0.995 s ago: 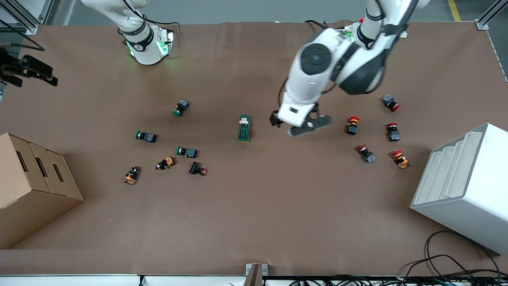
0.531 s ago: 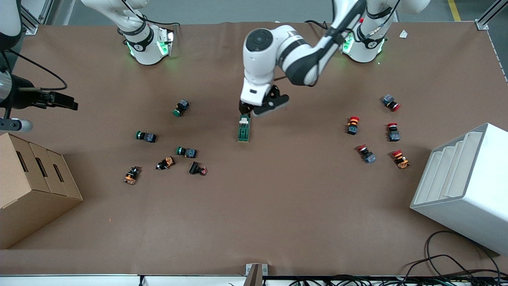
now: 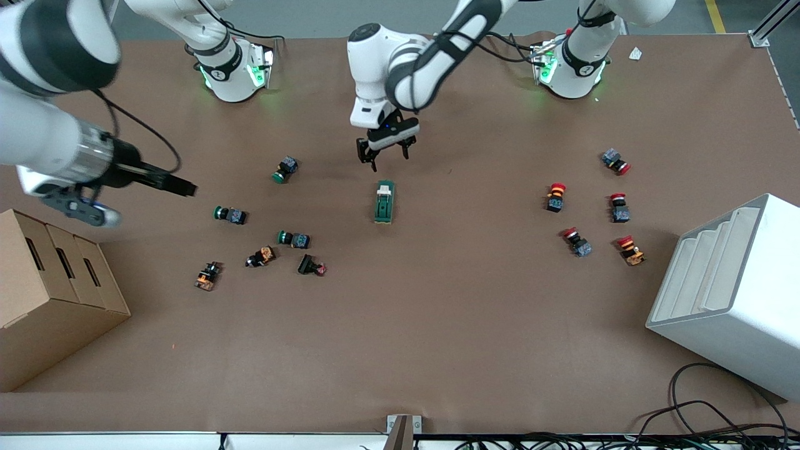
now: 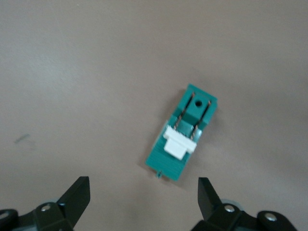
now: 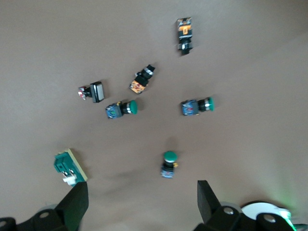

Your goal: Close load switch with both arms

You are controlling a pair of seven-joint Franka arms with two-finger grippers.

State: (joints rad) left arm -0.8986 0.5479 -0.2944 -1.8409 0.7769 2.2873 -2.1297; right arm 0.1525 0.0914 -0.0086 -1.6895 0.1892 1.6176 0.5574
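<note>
The load switch (image 3: pixel 384 202) is a dark green block with a cream-white handle at one end and lies flat mid-table. My left gripper (image 3: pixel 382 153) is open and empty, and hovers over bare table beside the switch's handle end. In the left wrist view the switch (image 4: pixel 185 139) lies just ahead of the open left gripper (image 4: pixel 143 192). My right gripper (image 3: pixel 184 186) is open and empty, over the table near the green-capped buttons. In the right wrist view the switch (image 5: pixel 70 167) shows beside one finger of the right gripper (image 5: pixel 142 197).
Green-capped buttons (image 3: pixel 284 170) (image 3: pixel 230 214) (image 3: pixel 294 238) and orange and black parts (image 3: pixel 207 275) lie toward the right arm's end. Red-capped buttons (image 3: pixel 555 196) lie toward the left arm's end. A cardboard box (image 3: pixel 56 294) and a white rack (image 3: pixel 731 294) stand at the table's ends.
My left gripper swept from near the red buttons across to the switch, then to just past its handle end. My right arm swung in from the table's edge toward the green buttons.
</note>
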